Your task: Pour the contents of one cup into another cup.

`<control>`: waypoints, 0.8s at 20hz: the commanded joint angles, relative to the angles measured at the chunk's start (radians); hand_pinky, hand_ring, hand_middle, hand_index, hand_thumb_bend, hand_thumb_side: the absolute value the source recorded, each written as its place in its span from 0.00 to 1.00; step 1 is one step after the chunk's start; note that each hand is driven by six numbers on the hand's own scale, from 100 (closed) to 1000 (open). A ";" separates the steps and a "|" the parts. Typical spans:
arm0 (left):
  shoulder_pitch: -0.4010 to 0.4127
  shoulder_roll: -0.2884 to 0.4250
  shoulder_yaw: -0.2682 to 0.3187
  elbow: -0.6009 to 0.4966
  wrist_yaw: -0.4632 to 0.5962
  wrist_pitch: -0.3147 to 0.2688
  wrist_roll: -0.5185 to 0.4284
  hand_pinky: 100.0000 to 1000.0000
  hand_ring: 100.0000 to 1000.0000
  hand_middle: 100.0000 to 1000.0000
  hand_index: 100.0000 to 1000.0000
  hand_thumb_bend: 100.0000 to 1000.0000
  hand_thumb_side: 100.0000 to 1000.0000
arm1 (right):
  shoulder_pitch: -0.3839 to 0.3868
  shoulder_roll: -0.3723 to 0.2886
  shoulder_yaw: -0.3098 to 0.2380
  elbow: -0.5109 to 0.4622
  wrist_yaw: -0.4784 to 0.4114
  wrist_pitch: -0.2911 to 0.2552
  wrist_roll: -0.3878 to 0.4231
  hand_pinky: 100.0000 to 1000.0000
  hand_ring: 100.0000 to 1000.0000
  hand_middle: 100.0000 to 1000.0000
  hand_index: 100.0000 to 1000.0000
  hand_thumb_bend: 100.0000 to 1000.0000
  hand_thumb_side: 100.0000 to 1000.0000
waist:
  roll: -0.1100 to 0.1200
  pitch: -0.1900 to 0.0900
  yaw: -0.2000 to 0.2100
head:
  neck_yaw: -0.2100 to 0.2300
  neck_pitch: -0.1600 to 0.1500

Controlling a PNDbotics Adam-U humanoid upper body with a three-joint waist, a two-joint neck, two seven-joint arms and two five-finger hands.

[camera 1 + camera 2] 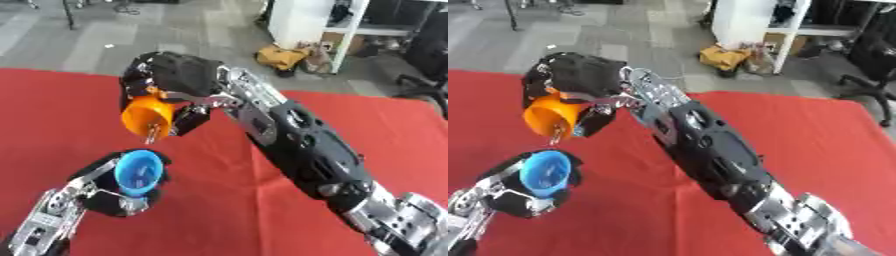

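Curled round a small orange plastic cup (144, 116), my right hand (175, 75) has it tipped over on its side, the open mouth facing down and towards me, directly above the other cup. Something small and pale (152, 134) shows at the lower rim of the orange cup; I cannot tell what it is. My right arm (306, 150), black with silver joints, reaches in from the lower right across the red cloth-covered table (385, 130).

Below, my left hand (109, 187) comes up from the lower left corner with its fingers wrapped round a small blue plastic cup (138, 172), which it holds with the mouth tilted up towards the orange cup. The two cups are near each other but apart. Whatever lies inside the blue cup is too blurred for me to make out.
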 commanded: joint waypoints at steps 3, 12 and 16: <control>-0.025 -0.003 0.002 -0.014 0.004 -0.032 -0.033 0.61 0.62 0.37 0.76 0.00 0.00 | -0.024 -0.018 -0.006 -0.029 0.010 0.002 -0.007 0.68 0.55 0.45 0.59 0.20 0.00 | 0.007 -0.012 0.000 | -0.001 -0.009; -0.026 -0.003 0.003 -0.012 0.003 -0.033 -0.034 0.61 0.63 0.37 0.77 0.00 0.00 | -0.025 -0.022 -0.004 -0.044 0.039 -0.004 -0.019 0.69 0.55 0.46 0.60 0.20 0.00 | 0.007 -0.011 0.001 | -0.001 -0.008; -0.026 -0.003 0.003 -0.012 0.002 -0.034 -0.035 0.61 0.63 0.37 0.77 0.00 0.00 | -0.026 -0.023 -0.003 -0.050 0.060 -0.010 -0.029 0.69 0.56 0.46 0.60 0.20 0.00 | 0.008 -0.011 0.001 | -0.001 -0.008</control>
